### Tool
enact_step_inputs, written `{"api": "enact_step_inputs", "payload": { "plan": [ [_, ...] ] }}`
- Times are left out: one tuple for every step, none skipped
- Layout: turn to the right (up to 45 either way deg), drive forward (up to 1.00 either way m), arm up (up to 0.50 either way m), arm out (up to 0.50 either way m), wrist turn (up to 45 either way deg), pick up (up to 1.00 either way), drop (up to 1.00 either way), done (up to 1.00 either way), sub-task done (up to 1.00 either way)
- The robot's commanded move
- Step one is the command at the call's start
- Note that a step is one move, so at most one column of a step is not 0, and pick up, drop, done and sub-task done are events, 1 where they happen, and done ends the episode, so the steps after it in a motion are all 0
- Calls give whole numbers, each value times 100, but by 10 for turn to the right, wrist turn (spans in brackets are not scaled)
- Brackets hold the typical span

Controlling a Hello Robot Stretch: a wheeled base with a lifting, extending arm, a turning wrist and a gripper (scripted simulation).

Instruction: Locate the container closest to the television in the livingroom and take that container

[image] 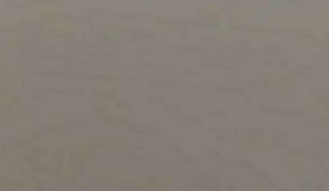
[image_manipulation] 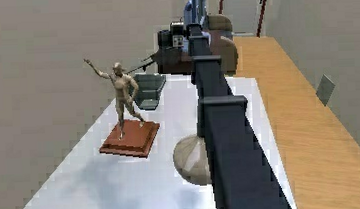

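When looking ahead through the forward view, flat grey-brown surface (image: 164, 96), perhaps a wall close up.

On to the arm side view: white table (image_manipulation: 81, 181) running from near to far. At its left, a statue (image_manipulation: 123, 94) of a standing figure with one arm raised, upright on a brown base. Just beyond the statue, a dark open container (image_manipulation: 147, 88) on the tabletop. Dark arm (image_manipulation: 224, 121) stretching over the table's right part, crossing in front of a rounded grey thing (image_manipulation: 190, 160) at the near end. Gripper (image_manipulation: 151, 59) at the arm's far end, close to the container; cannot tell whether touching it, whether holding anything, or how the fingers are set. Beyond the table, brown armchair (image_manipulation: 224, 36); to the right, wooden floor (image_manipulation: 288, 99).
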Motion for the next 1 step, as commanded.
{"api": "enact_step_inputs", "payload": {
  "plan": [
    [0,0,0,0,180,0,0,0,0]
  ]
}}
